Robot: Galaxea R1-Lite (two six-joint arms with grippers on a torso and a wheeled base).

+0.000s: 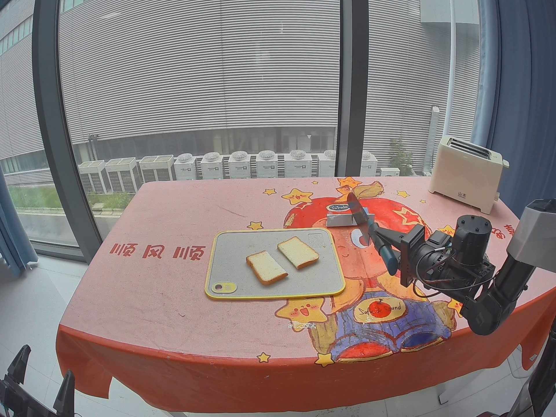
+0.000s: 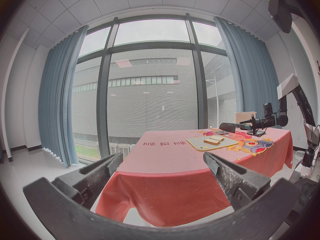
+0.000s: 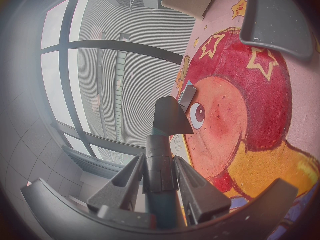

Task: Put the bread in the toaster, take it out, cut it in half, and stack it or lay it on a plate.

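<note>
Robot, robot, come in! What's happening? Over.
Right gripper shut on knife. Left gripper open, empty. Bread in two pieces on board. Nothing in the way.

Two bread halves [image 1: 266, 266] lie side by side on the cutting board [image 1: 231, 262]. The knife [image 1: 372, 233] hangs just right of the board, the toaster [image 1: 467, 172] well behind and right.

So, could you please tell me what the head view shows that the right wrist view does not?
Only the head view: two bread halves side by side on the cutting board, and the top slots of the toaster. Only the right wrist view: the right tool clamping the handle of the knife from both sides, and a dark grey plate-like thing on the cloth. Both: the knife, part of the toaster, and the small grey box beside the blade.
</note>
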